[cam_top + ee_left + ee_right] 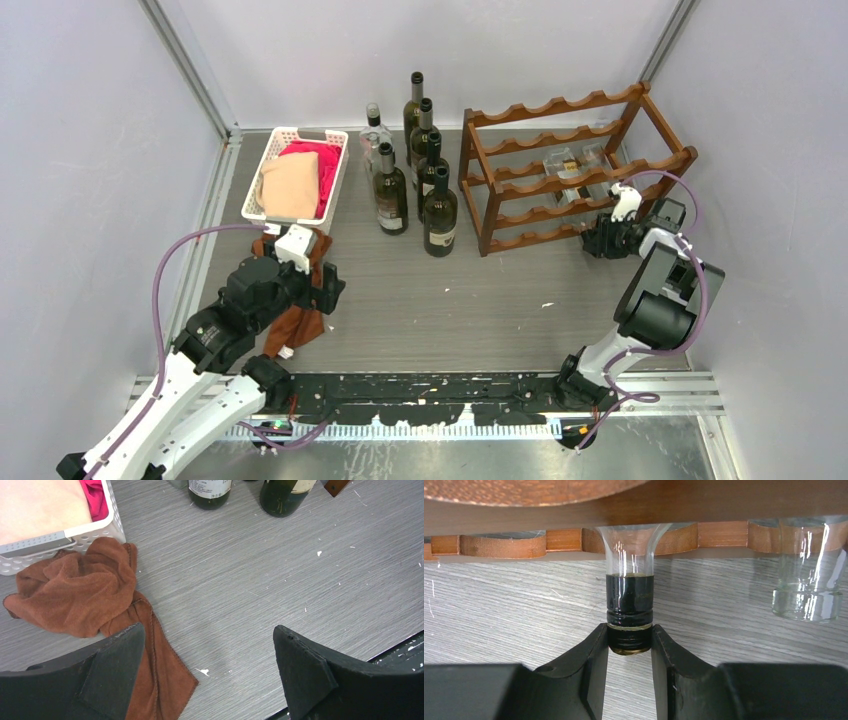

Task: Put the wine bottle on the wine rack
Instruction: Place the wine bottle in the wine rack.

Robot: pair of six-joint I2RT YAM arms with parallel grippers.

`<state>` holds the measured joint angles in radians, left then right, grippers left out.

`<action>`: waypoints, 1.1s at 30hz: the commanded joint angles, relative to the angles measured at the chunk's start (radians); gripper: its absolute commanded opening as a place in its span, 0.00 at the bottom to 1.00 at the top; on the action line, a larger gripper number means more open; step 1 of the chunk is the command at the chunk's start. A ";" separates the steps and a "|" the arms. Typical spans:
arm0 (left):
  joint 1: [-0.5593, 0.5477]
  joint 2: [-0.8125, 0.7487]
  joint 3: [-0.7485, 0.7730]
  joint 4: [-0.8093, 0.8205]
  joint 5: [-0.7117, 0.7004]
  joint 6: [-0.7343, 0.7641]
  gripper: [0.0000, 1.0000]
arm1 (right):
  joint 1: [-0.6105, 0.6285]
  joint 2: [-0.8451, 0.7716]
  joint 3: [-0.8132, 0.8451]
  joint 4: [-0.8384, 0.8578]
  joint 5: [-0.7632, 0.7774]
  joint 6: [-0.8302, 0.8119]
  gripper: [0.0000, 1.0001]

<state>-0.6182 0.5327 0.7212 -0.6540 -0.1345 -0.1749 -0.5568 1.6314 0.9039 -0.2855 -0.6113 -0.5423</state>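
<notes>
The right gripper (629, 641) is clamped on the black screw cap of a clear glass bottle (630, 600) that lies on its side in the rack (504, 545) at the counter's (450, 300) far right corner. The bottle's neck pokes out past a scalloped rail toward the gripper. A second clear bottle (806, 597) lies in the cradle beside it. They lie on the bottom tier.

Glass of this kind is rigid, smooth and breakable. The ribbed cap looks like the surest hold, since bare glass could slip between the pads. A hold at the very tip leaves the heavier body far out, so the weight is probably best left on the rails. The bottle looks seated, with letting go likely the remaining step.

The left gripper (207, 665) hangs wide open and holds nothing, over a brown cloth (80, 600) near the white basket (95, 530) towards the counter's far left corner. Dark bottles (425, 180) stand between the basket and the rack, towards the far edge.
</notes>
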 commanded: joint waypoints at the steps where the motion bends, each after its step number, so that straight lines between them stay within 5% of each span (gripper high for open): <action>1: 0.009 0.001 0.000 0.057 0.012 0.012 0.98 | 0.004 -0.065 0.005 0.114 -0.008 0.071 0.08; 6: 0.009 0.001 0.000 0.057 0.013 0.012 0.98 | 0.011 -0.071 -0.008 0.135 -0.010 0.082 0.13; 16: 0.009 -0.008 -0.001 0.057 0.012 0.014 0.98 | 0.014 -0.098 -0.036 0.088 0.033 0.013 0.64; 20: 0.011 -0.015 -0.002 0.057 0.013 0.014 0.98 | 0.002 -0.148 -0.044 0.037 0.042 -0.021 0.76; 33: 0.010 -0.069 -0.020 0.086 0.044 0.018 0.98 | -0.078 -0.507 0.015 -0.610 -0.114 -0.336 0.91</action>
<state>-0.6128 0.4805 0.7071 -0.6373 -0.1242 -0.1738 -0.6384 1.2453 0.8829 -0.6418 -0.6086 -0.7353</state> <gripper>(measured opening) 0.983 0.880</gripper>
